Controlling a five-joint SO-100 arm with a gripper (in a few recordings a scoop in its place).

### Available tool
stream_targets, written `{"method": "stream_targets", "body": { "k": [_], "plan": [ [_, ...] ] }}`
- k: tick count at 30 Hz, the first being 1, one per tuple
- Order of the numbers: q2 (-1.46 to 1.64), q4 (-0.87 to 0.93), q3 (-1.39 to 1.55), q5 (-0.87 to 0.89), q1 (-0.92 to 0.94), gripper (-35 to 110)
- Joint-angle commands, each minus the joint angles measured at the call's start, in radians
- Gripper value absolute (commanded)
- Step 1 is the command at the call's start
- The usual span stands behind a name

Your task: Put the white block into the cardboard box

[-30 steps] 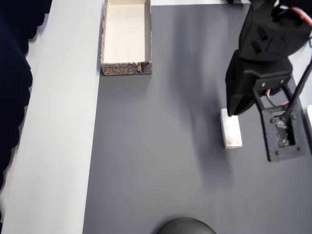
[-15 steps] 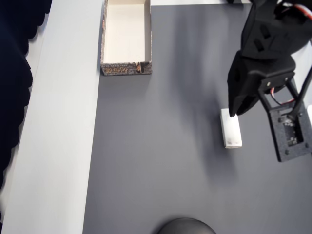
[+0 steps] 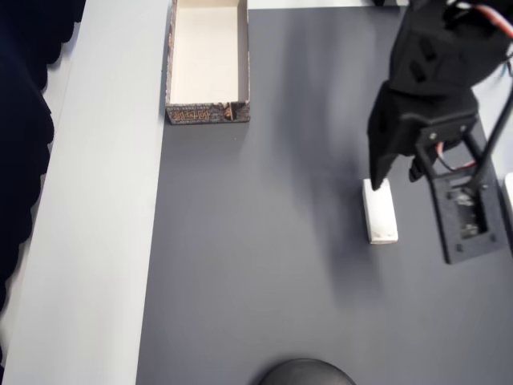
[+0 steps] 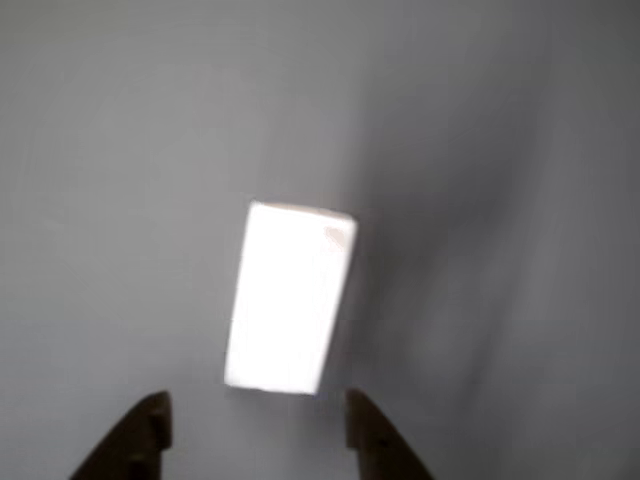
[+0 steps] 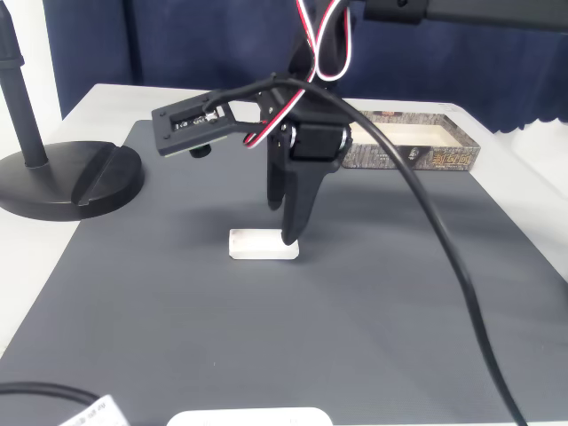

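The white block (image 3: 381,215) lies flat on the dark mat at the right of the overhead view, long axis up and down. My black gripper (image 3: 378,172) hangs over its upper end. In the wrist view the block (image 4: 290,300) lies just ahead of the gripper (image 4: 257,405), whose open fingers (image 4: 148,430) stand a little wider apart than the block. The fixed view shows the fingertips (image 5: 289,232) just above the right end of the block (image 5: 259,245), holding nothing. The cardboard box (image 3: 207,114) stands at the top left, with nothing on its cream floor, and shows at the back right as box (image 5: 417,158).
A dark grey mat (image 3: 264,241) covers the table, with a pale bare strip (image 3: 96,200) on its left. A black round stand base (image 5: 67,177) sits at one mat edge, also seen as base (image 3: 304,374). A black cable (image 5: 444,257) trails from the arm.
The arm swung slightly right, then back left. The finger tips now sit over the block's upper end. Block and box have not moved.
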Motion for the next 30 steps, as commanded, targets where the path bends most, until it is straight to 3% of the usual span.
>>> {"method": "stream_targets", "body": {
  "k": [1,30],
  "plan": [
    [0.037,-0.018,-0.046,0.009,0.028,26],
    [-0.101,-0.098,-0.112,0.040,0.009,36]
  ]
}}
